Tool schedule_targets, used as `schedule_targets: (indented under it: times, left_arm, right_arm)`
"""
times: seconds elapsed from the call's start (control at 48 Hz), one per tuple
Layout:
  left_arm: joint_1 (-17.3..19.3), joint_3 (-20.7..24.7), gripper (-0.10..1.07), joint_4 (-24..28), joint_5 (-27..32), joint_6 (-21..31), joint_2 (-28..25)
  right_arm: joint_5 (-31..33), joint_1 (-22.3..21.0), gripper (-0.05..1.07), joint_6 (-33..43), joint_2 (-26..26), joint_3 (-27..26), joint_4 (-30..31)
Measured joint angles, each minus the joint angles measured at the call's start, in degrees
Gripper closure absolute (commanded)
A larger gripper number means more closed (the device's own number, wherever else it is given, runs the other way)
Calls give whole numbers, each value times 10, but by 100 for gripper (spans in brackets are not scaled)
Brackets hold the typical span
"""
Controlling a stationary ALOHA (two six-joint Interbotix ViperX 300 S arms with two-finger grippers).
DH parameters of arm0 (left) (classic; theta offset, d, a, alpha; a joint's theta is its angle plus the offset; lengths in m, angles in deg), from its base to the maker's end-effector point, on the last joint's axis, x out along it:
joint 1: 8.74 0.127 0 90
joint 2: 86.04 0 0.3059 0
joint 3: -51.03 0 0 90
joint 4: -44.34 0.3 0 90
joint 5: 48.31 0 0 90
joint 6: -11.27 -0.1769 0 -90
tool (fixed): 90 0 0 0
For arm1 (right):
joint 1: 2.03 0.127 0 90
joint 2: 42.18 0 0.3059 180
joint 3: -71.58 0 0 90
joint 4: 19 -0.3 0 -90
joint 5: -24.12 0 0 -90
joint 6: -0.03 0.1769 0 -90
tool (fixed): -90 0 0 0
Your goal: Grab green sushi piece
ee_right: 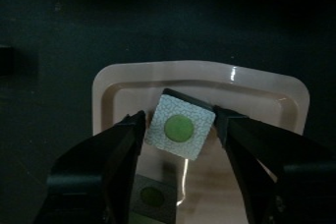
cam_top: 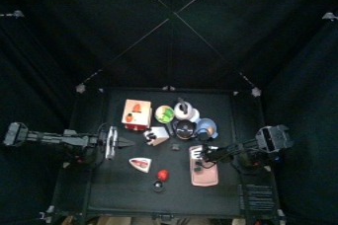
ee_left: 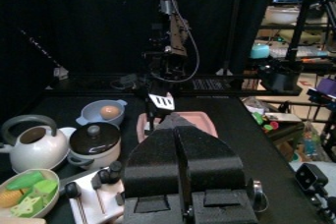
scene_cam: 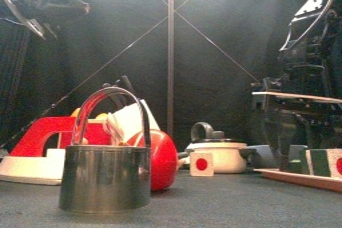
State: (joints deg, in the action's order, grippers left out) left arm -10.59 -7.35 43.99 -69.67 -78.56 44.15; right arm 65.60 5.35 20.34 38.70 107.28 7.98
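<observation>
Black curtains pen in your small black worktop [cam_top: 99, 185], matte and crowded. Your right pincer [ee_right: 188, 130] hangs over a pale pink tray [ee_right: 269, 95], a smooth rounded rectangle with a raised, glossy rim. Its black jaws stand spread on either side of the sushi [ee_right: 182, 127], a white square piece with a green round centre, lying tilted on the tray floor; whether the jaws touch it you cannot tell. A second green-centred piece [ee_right: 155, 196] lies just beside it, partly hidden by a jaw. Your left pincer [ee_left: 180, 149] rests apart with its jaws pressed together. Near it stand a white kettle [ee_left: 35, 145], a bowl [ee_left: 102, 112] and a white plate [ee_left: 33, 191]. At the front, a metal pail [scene_cam: 104, 177] with a wire handle blocks much of a red ball [scene_cam: 162, 159].
</observation>
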Motion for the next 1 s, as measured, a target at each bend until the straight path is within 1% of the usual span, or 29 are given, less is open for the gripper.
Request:
schedule_targets:
  times: [0.125, 0.229, 0.354, 0.542, 1.0]
  left_arm:
    - [0, 0, 98, -1, 0, 0, 0]
    - [0, 0, 97, -1, 0, 0, 0]
    - [0, -1, 98, -1, 0, 0, 0]
    - [0, -2, 98, -1, 0, 0, 0]
    - [0, -3, 97, 0, 1, 0, 0]
  right_arm:
    - [0, 0, 32, 0, 0, 0, 1]
    - [0, 0, 35, 0, 0, 1, 1]
    - [4, 1, 36, -2, 3, -2, 0]
    - [21, 7, 36, -11, 24, -13, 2]
    - [25, 11, 36, -23, 25, -17, 2]
